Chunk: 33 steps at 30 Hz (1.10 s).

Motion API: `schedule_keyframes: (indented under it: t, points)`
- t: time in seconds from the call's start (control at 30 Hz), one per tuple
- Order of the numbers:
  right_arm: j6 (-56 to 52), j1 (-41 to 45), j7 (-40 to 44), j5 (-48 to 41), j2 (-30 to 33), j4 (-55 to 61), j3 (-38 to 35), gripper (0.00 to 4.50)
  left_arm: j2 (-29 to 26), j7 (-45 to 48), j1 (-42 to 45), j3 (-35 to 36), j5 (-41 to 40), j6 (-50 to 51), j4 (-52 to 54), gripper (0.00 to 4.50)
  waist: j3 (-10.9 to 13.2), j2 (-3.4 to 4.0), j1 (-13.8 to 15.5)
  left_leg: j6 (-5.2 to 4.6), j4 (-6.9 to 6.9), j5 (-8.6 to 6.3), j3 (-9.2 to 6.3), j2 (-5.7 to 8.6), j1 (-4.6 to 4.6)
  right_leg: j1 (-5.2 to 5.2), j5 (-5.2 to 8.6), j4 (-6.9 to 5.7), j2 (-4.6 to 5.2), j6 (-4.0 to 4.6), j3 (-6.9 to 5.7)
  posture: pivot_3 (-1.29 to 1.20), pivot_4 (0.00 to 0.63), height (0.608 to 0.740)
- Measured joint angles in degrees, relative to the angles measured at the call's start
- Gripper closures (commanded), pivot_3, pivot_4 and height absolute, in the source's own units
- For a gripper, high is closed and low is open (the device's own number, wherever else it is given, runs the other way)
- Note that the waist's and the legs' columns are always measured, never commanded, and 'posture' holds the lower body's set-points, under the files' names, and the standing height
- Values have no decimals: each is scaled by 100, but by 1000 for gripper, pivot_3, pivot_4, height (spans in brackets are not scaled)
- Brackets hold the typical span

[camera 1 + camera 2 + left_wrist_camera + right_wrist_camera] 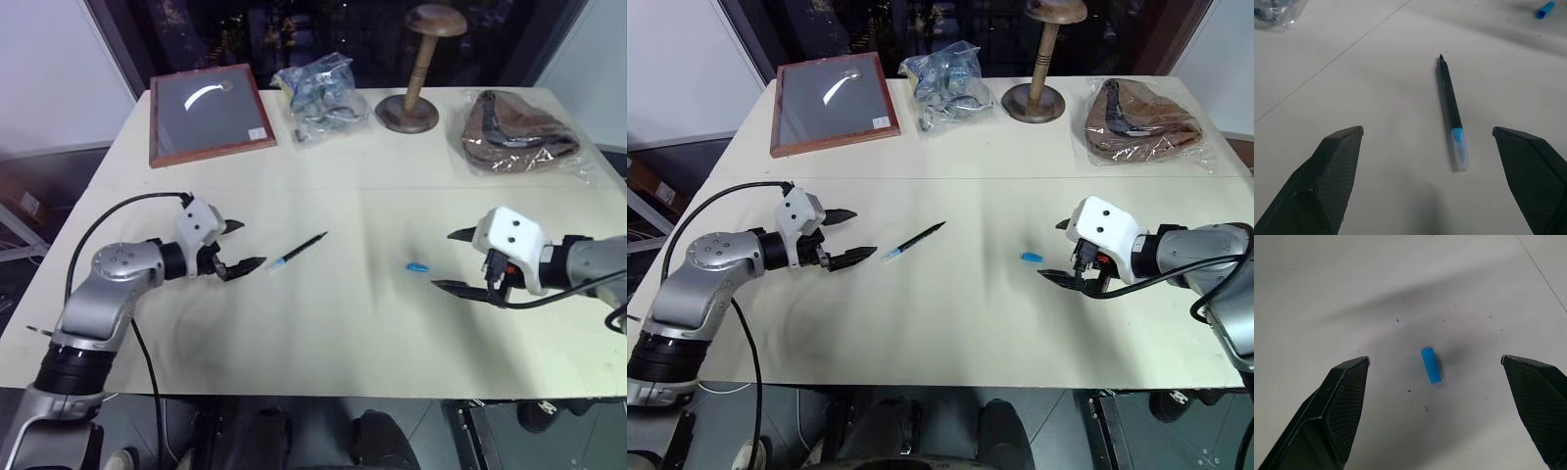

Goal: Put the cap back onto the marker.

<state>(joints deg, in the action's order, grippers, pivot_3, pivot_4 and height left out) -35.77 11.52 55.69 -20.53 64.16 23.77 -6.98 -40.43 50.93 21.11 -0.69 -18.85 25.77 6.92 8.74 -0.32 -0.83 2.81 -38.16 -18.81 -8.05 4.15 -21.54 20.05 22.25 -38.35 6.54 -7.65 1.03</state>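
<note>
Both jaws stand spread and empty: the left gripper [243,245] faces the marker [297,251] lying flat mid-table, the right gripper [1055,251] faces the cap [1030,258], well apart from it. Pickup seems the step in hand; each must descend and close. Which end of the cap is open is hard to tell.

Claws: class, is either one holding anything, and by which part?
Nothing is held. The left claw is open beside the marker; the right claw is open beside the cap. Both things lie on the table.
</note>
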Motion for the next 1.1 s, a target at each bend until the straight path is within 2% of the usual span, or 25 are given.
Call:
schedule_keyframes:
  t: [0.27,0.57,0.7,0.87,1.1]
  points:
    - [-11,-95,-28,0,-20,4,-34,0,44,28,149,-40,92,-53,-186,60,0,0,10,0,-2,0,0,1,0,-1,0,-3,0,0,-1,0,150,740]
    - [-259,-339,-456,-19,-316,466,-291,0,726,274,1066,-348,218,-251,-1421,60,0,-1,17,0,-12,0,8,5,-6,-2,-1,-11,1,-2,-14,0,150,740]
    - [-479,-472,-697,-91,-478,874,-396,0,948,563,1592,-711,477,-565,-2238,60,0,-3,4,0,-16,0,10,9,-8,-4,-2,-12,3,-5,-17,0,150,740]
    - [-756,-574,-985,-114,-628,1194,-501,0,1084,720,1799,-976,839,-1054,-2998,60,0,-4,-15,0,-13,0,11,8,-8,-1,-3,-18,-1,-5,-19,0,150,740]
    - [-984,-826,-1244,-116,-746,1549,-559,0,1221,628,1904,-1202,1367,-1407,-3302,60,1,-5,4,0,-20,0,5,11,-14,0,-5,-19,2,-10,-19,0,150,740]
